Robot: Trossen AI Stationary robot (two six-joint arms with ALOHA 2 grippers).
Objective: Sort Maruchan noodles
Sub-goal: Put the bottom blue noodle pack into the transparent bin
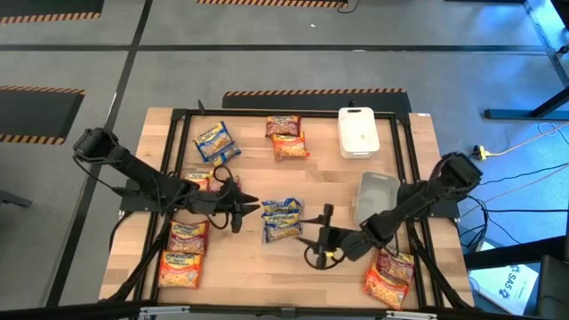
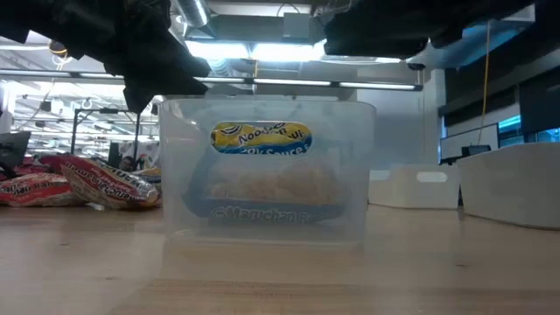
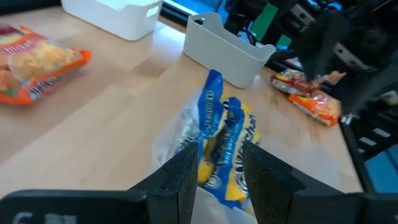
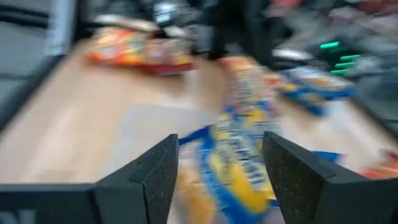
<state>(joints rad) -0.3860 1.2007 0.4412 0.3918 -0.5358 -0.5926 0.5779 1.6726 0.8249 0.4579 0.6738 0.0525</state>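
A clear box (image 2: 267, 171) is standing nearest to the low camera, on the wooden table (image 1: 267, 258), and a blue packet (image 2: 262, 175) is showing inside it through the wall. From above, this box with blue packets (image 1: 283, 219) is sitting near the middle of the table, between the two arms.

The left gripper (image 1: 238, 206) is reaching to the box from the left side. In its wrist view its fingers (image 3: 180, 177) are standing close together with the edge of a blue packet (image 3: 224, 146) beyond them, so the jaws are narrow but empty.

The right gripper (image 1: 322, 233) is hovering just beside the box on its right. Its fingers (image 4: 155, 174) are standing wide apart, with the blue packets (image 4: 239, 162) ahead of them and nothing between the jaws.

The other noodles are lying around the table. Two more blue packets (image 1: 216, 142) are lying at the far left, and a red and an orange packet (image 1: 286, 138) at the far middle. Several orange and red packets (image 1: 185, 253) are lying at the near left, and two more (image 1: 389, 276) at the near right corner. A white bin (image 1: 358, 132) is standing at the far right, and one empty grey-white bin (image 1: 375, 196) is standing just near of it.
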